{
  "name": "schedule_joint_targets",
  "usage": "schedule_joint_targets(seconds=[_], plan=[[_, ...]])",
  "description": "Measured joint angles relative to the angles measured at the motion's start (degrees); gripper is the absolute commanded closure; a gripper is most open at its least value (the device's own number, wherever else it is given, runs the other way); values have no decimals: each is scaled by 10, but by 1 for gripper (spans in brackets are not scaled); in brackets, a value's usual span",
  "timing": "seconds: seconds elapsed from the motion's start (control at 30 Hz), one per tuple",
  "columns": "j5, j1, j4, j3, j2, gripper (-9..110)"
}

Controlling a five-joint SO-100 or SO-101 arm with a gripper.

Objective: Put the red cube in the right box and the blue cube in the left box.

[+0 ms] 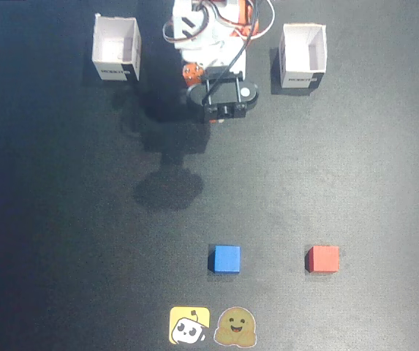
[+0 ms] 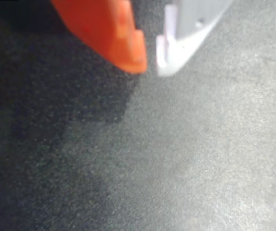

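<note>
Claw (image 2: 151, 60) hanging near the arm's base at 12 o'clock in the fixed view, tips nearly touching, gripping nothing. Blue cube (image 1: 226, 259) sitting well apart toward 6 o'clock on the worktop (image 1: 63, 219); red cube (image 1: 322, 259) lying at 5 o'clock, farther out; both outside the boxes
</note>
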Motion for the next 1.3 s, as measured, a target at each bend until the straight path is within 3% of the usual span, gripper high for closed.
schedule_joint_targets(seconds=[0.37, 0.83, 1.3], plan=[[-2, -10, -12, 0, 0, 101], [105, -77, -40, 0, -4, 101], [164, -123, -110, -258, -402, 100]])
